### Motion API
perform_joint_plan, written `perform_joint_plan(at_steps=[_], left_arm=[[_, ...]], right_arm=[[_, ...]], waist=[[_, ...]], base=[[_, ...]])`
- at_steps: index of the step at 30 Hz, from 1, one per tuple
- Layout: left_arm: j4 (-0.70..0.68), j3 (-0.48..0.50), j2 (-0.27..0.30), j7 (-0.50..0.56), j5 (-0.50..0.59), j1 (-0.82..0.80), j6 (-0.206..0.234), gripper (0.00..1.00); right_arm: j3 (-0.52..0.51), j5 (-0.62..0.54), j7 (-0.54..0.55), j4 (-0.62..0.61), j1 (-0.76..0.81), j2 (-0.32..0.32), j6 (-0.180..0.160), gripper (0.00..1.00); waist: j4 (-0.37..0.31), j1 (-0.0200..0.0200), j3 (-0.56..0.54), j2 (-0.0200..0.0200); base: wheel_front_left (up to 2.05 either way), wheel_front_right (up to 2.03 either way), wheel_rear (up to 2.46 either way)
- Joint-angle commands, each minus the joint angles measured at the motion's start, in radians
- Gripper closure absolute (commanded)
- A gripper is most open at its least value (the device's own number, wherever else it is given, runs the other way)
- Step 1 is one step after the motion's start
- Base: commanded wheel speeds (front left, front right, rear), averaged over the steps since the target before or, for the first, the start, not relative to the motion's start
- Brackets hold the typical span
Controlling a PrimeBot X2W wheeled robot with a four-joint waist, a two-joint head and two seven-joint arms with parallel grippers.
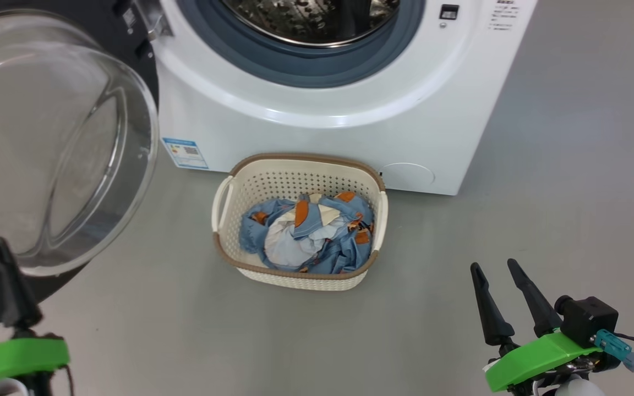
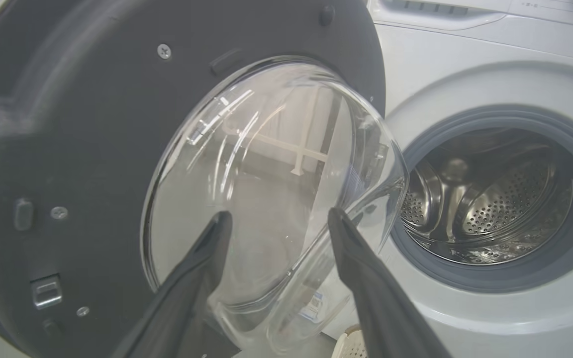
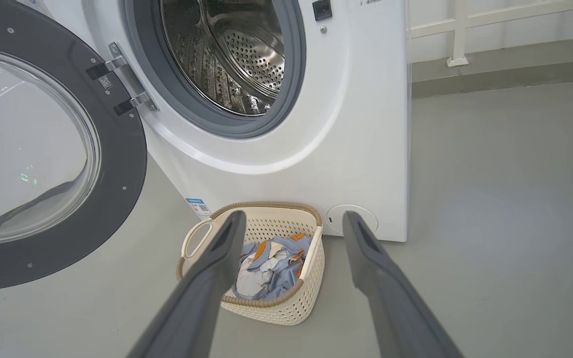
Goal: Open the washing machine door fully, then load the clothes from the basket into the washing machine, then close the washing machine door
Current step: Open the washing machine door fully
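The right gripper (image 1: 494, 265) at 5 o'clock and the left gripper (image 2: 276, 216) at 7 o'clock both keep long dark fingers spread, empty. Ahead, a cream perforated plastic basket (image 1: 295, 179) holds light blue bear-print clothes (image 1: 306, 236). Behind stands the big white washing machine (image 1: 350, 143), its round black glass-bowled door (image 3: 132, 164) open at 10 o'clock.

The right gripper (image 1: 494, 265) has two long, pointy black fingers (image 1: 490, 308), a bright green base (image 1: 537, 355) and a blue plug (image 1: 614, 344).
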Motion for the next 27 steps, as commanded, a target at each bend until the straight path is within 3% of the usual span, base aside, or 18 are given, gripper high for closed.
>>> perform_joint_plan(at_steps=[1, 11, 27], left_arm=[[-0.039, -0.005, 0.033, -0.005, -0.014, 0.018, 0.009, 0.00], [-0.050, -0.114, 0.033, -0.005, 0.005, 0.072, 0.005, 0.00], [-0.029, -0.186, 0.033, -0.005, 0.073, 0.129, -0.011, 0.00]], right_arm=[[0.028, -0.002, -0.012, -0.034, -0.005, 0.003, 0.002, 0.00], [0.027, -0.024, -0.012, -0.073, 0.006, 0.010, 0.002, 0.00], [0.028, -0.077, -0.012, -0.218, 0.041, 0.014, 0.002, 0.00]], waist=[[-0.025, 0.0000, -0.005, 0.0000], [-0.128, 0.0000, -0.018, 0.0000], [-0.252, 0.0000, -0.045, 0.0000]], base=[[0.00, 0.00, 0.00], [0.00, 0.00, 0.00], [0.00, 0.00, 0.00]])
